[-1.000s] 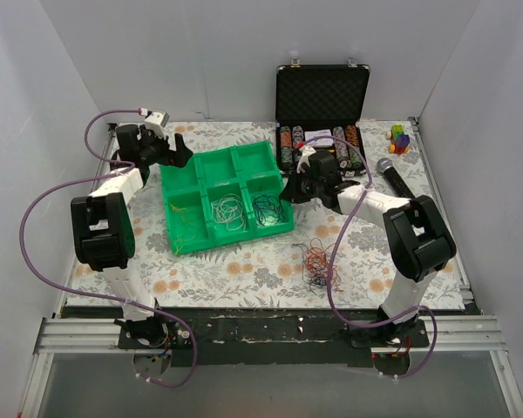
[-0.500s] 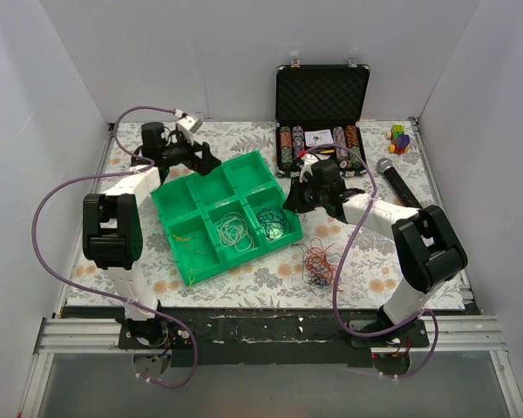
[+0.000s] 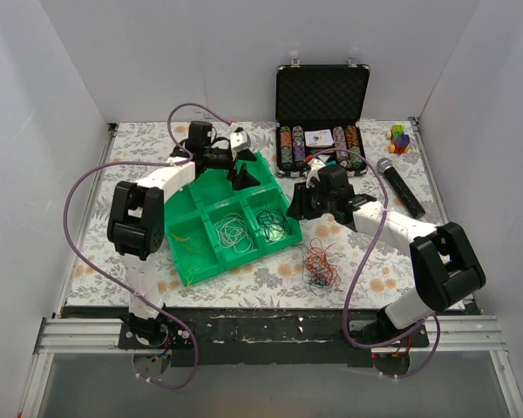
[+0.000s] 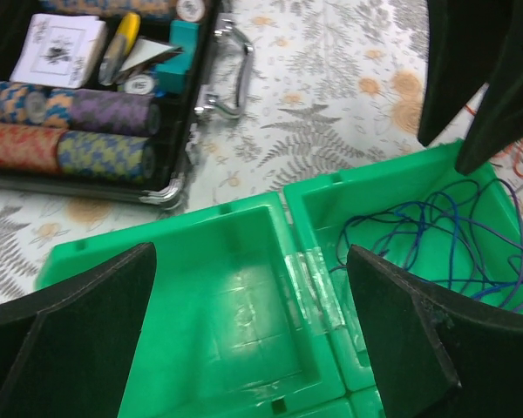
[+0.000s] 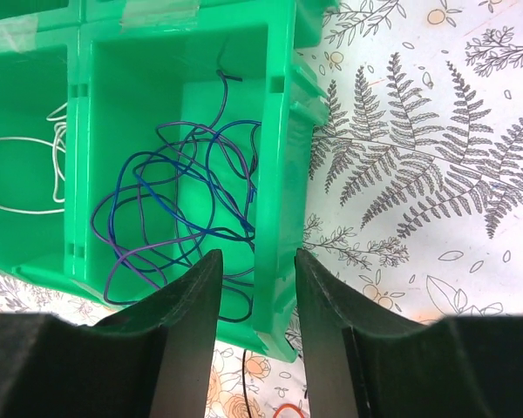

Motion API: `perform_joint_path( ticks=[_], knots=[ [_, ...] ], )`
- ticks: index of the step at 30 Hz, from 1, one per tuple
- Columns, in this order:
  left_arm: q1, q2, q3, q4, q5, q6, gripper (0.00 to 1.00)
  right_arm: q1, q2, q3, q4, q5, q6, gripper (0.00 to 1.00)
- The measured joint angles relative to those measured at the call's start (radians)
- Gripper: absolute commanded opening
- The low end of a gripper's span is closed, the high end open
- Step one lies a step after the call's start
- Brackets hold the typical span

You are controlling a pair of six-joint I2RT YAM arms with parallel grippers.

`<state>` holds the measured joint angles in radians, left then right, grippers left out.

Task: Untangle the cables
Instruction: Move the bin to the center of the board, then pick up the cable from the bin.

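Observation:
A loose tangle of red, orange and black cables (image 3: 318,264) lies on the flowered table, near-right of the green tray (image 3: 213,187). Blue cables (image 3: 268,220) fill the tray's near-right compartment and also show in the right wrist view (image 5: 183,200) and the left wrist view (image 4: 444,235). White cables (image 3: 229,231) lie in the middle one. My left gripper (image 3: 241,171) hangs wide open and empty over a bare back compartment (image 4: 248,261). My right gripper (image 3: 294,206) stands narrowly open astride the tray's right wall (image 5: 275,174), with a gap on the inner side (image 5: 258,254).
An open black case of poker chips (image 3: 321,131) stands behind the tray and shows in the left wrist view (image 4: 87,131). A microphone (image 3: 399,183) and a small coloured toy (image 3: 401,138) lie at the back right. White walls enclose the table.
The tray has swung, its left end coming nearer. My left gripper moved right from the tray's back-left corner to over its back compartments. My right gripper shifted slightly nearer along the right wall.

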<state>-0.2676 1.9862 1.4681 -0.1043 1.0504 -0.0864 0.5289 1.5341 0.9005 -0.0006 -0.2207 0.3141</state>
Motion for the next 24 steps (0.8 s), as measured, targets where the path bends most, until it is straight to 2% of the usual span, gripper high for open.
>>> perform_joint_path(
  ticks=[7, 11, 18, 21, 24],
  knots=[
    [-0.041, 0.056, 0.076, -0.269, 0.109, 0.323, 0.92, -0.021, -0.026, -0.039, -0.002, 0.003, -0.003, 0.46],
    [-0.059, 0.061, 0.140, -0.446, 0.136, 0.510, 0.87, -0.031, -0.027, -0.047, 0.000, 0.001, -0.003, 0.46],
    [-0.088, 0.062, 0.175, -0.700, 0.146, 0.766, 0.66, -0.032, -0.040, -0.048, -0.001, 0.002, -0.004, 0.45],
    [-0.104, 0.066, 0.175, -0.776, 0.143, 0.840, 0.41, -0.034, -0.049, -0.050, 0.000, 0.004, -0.004, 0.44],
    [-0.121, 0.074, 0.177, -0.817, 0.140, 0.879, 0.38, -0.037, -0.067, -0.066, 0.002, 0.005, -0.004, 0.44]
  ],
)
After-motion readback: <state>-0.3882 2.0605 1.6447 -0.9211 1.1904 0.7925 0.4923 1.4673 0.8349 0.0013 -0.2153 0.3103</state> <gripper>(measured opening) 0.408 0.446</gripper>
